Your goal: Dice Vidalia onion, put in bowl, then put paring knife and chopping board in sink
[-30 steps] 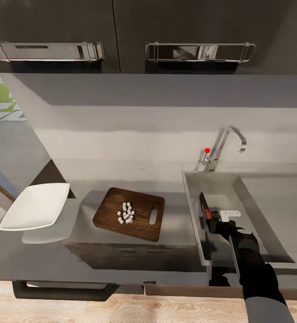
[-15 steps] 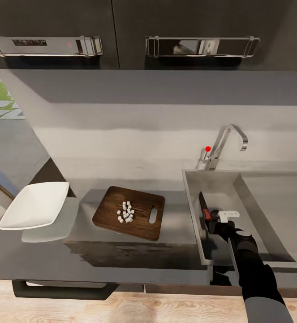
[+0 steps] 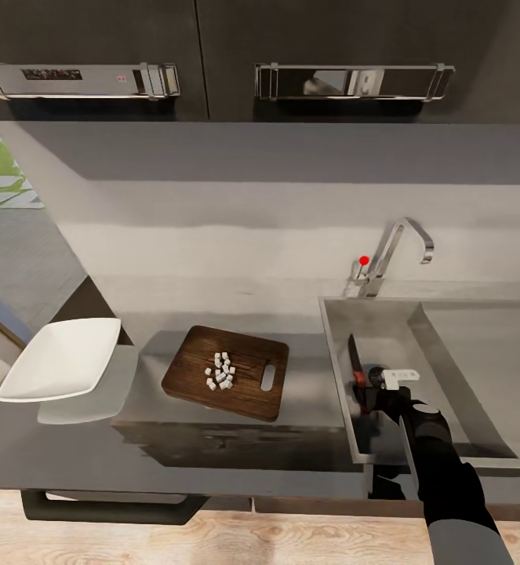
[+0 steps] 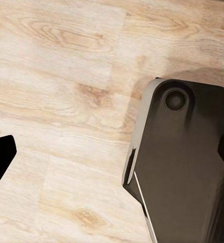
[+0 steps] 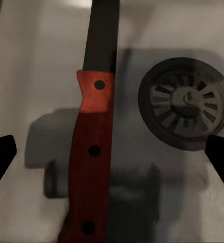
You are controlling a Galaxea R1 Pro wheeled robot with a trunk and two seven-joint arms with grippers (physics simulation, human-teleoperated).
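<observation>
The paring knife point(image 3: 354, 361) lies in the sink point(image 3: 416, 341) by its left wall, red handle toward me, dark blade pointing to the tap. In the right wrist view the knife point(image 5: 91, 152) rests on the basin floor beside the round drain point(image 5: 185, 104). My right gripper point(image 3: 372, 386) hovers over the handle, open, its fingers spread wide on both sides of it. Several small white onion cubes point(image 3: 222, 371) sit on the brown chopping board point(image 3: 252, 392) on the countertop point(image 3: 307, 439). The white bowl point(image 3: 60, 359) stands left of the board. My left gripper point(image 4: 112, 162) is open over the floor.
The angular steel tap point(image 3: 393, 247) with a red dot rises behind the sink. Dark wall cabinets point(image 3: 205, 55) hang above the counter. The drainboard point(image 3: 495, 353) extends right of the basin. In the left wrist view, the robot's dark base point(image 4: 188, 167) stands on pale wood floor point(image 4: 56, 76).
The view tilted slightly a second ago. The knife's blade tip is still in about the same spot in the basin; the right gripper has barely moved.
</observation>
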